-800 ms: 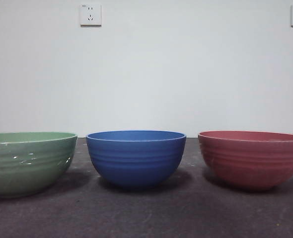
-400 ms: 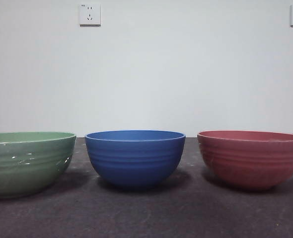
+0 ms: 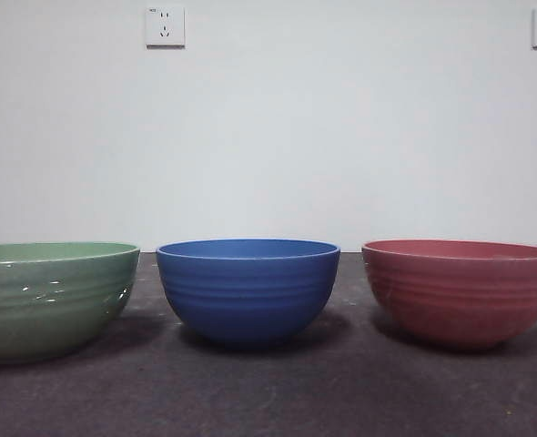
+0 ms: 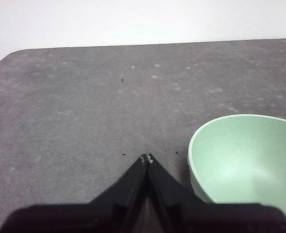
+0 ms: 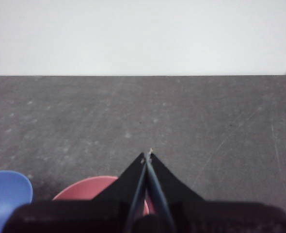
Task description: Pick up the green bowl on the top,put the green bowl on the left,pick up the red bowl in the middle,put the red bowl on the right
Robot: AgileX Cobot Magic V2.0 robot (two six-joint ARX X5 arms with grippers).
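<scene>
Bowls in a row of 3 on the dark surface (image 3: 268, 391), both claws clenched and empty.

From the front, the green bowl (image 3: 55, 299) sits left, the blue bowl (image 3: 248, 288) in the middle, the red bowl (image 3: 461, 291) right, all apart and upright. Left claw (image 4: 147, 158) hangs just beside the green bowl; right claw (image 5: 148, 154) hangs above the red one. Glossy ceramic likely handles stiff, heavyish, slippery and chippable, so pinching the rim wall looks like the safest hold.

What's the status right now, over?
Both hands shut, empty: left hand, right hand. Green bowl left, red bowl right, blue bowl between. Nothing blocking.
</scene>
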